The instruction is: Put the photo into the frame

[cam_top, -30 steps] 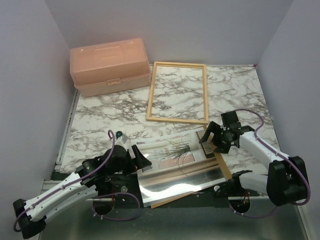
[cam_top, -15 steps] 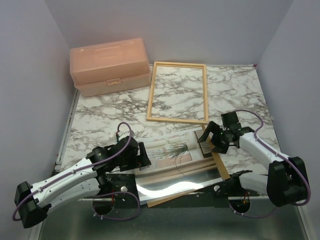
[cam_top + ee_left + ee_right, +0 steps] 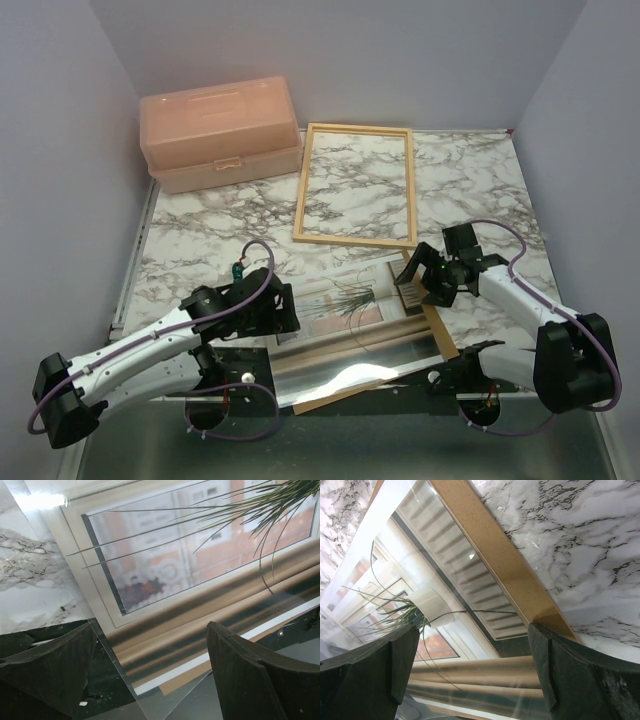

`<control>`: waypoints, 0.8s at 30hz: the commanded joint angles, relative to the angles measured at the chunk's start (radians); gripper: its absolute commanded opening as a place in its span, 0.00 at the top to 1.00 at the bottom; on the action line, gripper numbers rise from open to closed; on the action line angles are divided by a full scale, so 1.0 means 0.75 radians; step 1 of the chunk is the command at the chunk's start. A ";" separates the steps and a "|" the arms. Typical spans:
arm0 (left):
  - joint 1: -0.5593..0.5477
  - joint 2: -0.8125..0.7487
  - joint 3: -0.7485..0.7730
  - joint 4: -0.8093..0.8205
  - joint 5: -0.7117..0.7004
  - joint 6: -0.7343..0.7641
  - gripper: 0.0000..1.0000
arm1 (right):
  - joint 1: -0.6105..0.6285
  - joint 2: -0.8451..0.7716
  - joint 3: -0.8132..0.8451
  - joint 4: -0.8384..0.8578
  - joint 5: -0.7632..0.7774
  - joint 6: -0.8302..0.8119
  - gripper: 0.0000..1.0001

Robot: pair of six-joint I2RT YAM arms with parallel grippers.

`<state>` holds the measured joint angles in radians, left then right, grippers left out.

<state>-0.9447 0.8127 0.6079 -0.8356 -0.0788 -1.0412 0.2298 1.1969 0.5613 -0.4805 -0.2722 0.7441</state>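
Note:
The photo (image 3: 345, 298) lies face up near the table's front, on the brown backing board (image 3: 441, 332) and partly under the clear glass sheet (image 3: 350, 376). The light-wood frame (image 3: 355, 241) lies flat and empty behind it. My left gripper (image 3: 287, 311) is open over the photo's left end; its wrist view shows the photo (image 3: 165, 575) and the glass corner (image 3: 150, 700) between the fingers (image 3: 250, 680). My right gripper (image 3: 414, 281) is open over the photo's right end, and its wrist view shows the photo (image 3: 445, 605) and the board (image 3: 490, 550).
A peach plastic toolbox (image 3: 220, 130) stands at the back left beside the frame. The stack of photo, glass and board overhangs the table's front edge, between the two arm bases. Purple walls close in both sides.
My left arm has turned, keeping its open gripper over the photo's left end. The right gripper has stayed still. The glass's bright reflection has moved.

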 commanded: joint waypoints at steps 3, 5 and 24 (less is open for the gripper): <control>-0.006 -0.118 -0.132 0.222 0.064 -0.078 0.11 | 0.015 0.021 -0.065 -0.023 -0.028 0.005 0.00; -0.006 -0.179 -0.166 0.236 0.058 -0.110 0.12 | 0.015 0.020 -0.063 -0.022 -0.040 0.002 0.00; -0.004 -0.748 -0.217 0.231 0.028 -0.240 0.17 | 0.015 -0.073 -0.068 0.057 -0.246 0.069 0.00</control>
<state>-0.9447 0.2729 0.4408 -0.7254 -0.0765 -1.1999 0.2298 1.1625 0.5308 -0.4404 -0.3733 0.7673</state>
